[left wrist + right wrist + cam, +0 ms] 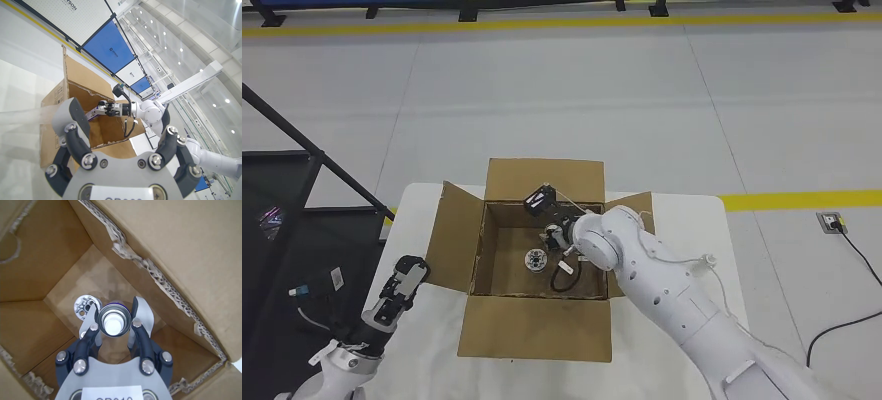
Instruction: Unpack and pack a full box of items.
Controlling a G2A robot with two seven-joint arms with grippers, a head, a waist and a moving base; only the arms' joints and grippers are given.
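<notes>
Left gripper (409,268) – fingers apart, nothing held, set near the box's left flap. Cardboard box (532,325) – placed mid-tabletop (692,225), flaps open, edges torn. Spray can (114,321) is held in the box opening, clamped by right gripper (115,308) fingers, its base hidden. Round patterned item (83,306) lies on the box floor, partly covered, unidentified, with bare cardboard around it.

You look at a pale grey floor (562,90) with a yellow line (542,22) along its far edge and a second yellow line (802,200) at the right. A white table (697,215) stands near. At the left is a black mesh screen (282,190). Blue and white wall panels (111,51) stand far, under round ceiling lights (181,49).
</notes>
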